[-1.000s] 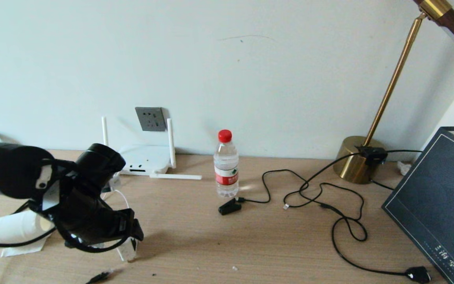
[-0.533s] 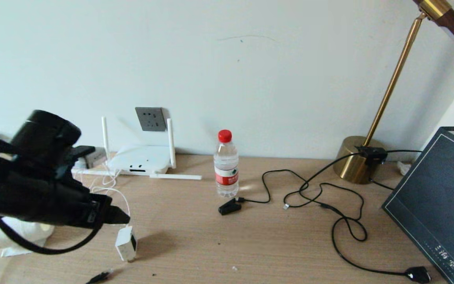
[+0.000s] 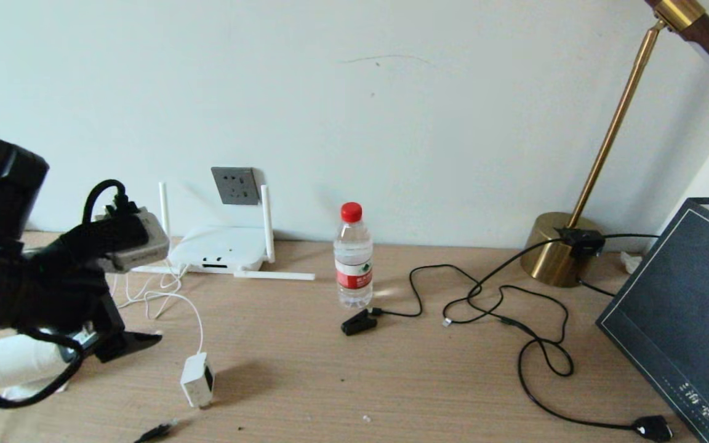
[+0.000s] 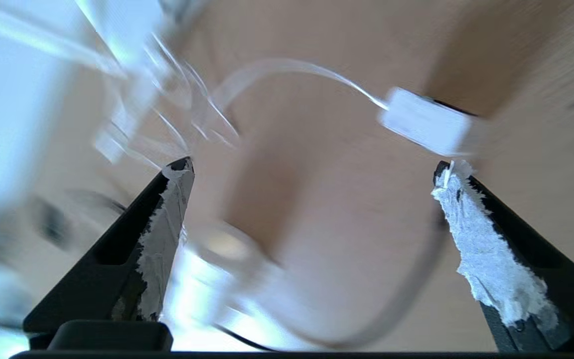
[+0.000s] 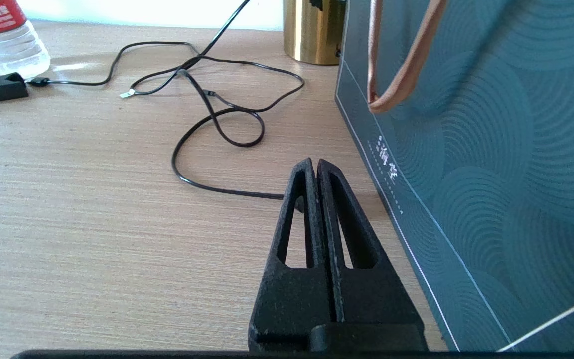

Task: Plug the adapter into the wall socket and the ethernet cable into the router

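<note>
Adapter (image 3: 197,382) lies loose on the desk (image 3: 342,394), unplugged, well short of the wall socket (image 3: 236,185); left gripper (image 3: 122,340) beside it, jaws spread, empty (right gripper (image 5: 316,169) clenched, parked); its cord (image 3: 191,307) could snag on approach.

We are seeing the adapter (image 3: 197,379), a small white cube with one dark face, lying on the wood, its thin white cord curling back toward the router (image 3: 219,248). That flat white box is sitting against the wall beneath the dark grey wall socket (image 3: 236,185), two antennas upright.
</note>
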